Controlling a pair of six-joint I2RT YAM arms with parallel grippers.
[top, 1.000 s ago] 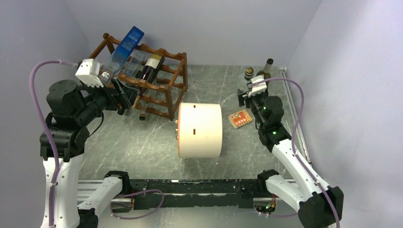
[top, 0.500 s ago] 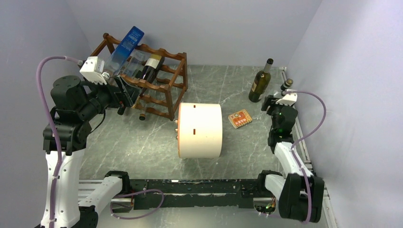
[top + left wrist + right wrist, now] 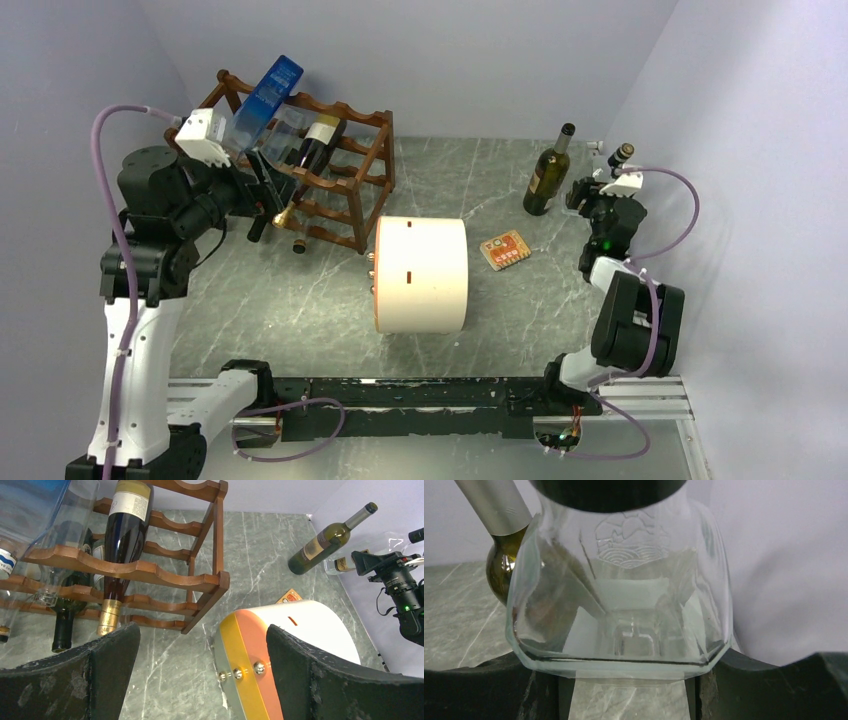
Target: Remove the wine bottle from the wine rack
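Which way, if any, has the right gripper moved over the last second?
Yes: the right gripper went rightward, from behind the orange card to right of the standing green bottle.

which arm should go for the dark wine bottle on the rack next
Left. Its open gripper sits right in front of the wine rack, facing the dark wine bottle. The right gripper is across the table, shut on a clear glass bottle.

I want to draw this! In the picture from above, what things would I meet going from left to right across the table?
Wine rack → cream cylinder → small orange card → green wine bottle → right hand, holding a clear bottle.
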